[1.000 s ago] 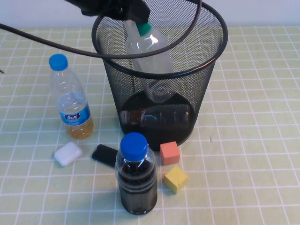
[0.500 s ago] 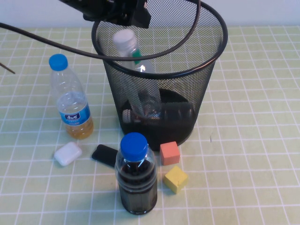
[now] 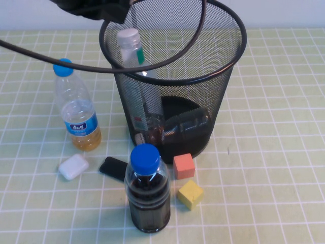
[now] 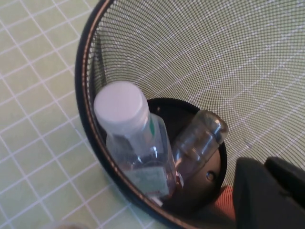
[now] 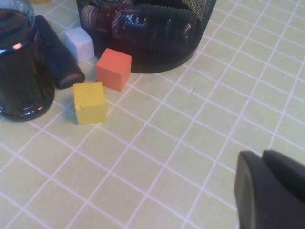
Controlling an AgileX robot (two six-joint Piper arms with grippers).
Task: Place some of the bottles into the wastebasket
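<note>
Two bottles are in the wastebasket (image 3: 223, 76) now: the taller bottle (image 3: 133, 61) leans on its wall, the small bottle (image 4: 198, 140) lies at the bottom (two more still stand outside). The left gripper (image 3: 94, 7) hovers above the rim, holding nothing. The right gripper (image 5: 271, 191) hangs over the surface (image 3: 274, 168), shut and holding nothing.

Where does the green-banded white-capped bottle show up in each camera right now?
High view: the green-banded bottle stands leaning inside the wastebasket, at its left wall; the left pincer is at the top edge.
Left wrist view: cap-up against the rim.
Right wrist view: I cannot pick it out; right pincer low over the table.
Shared landmark: the wastebasket.
</note>
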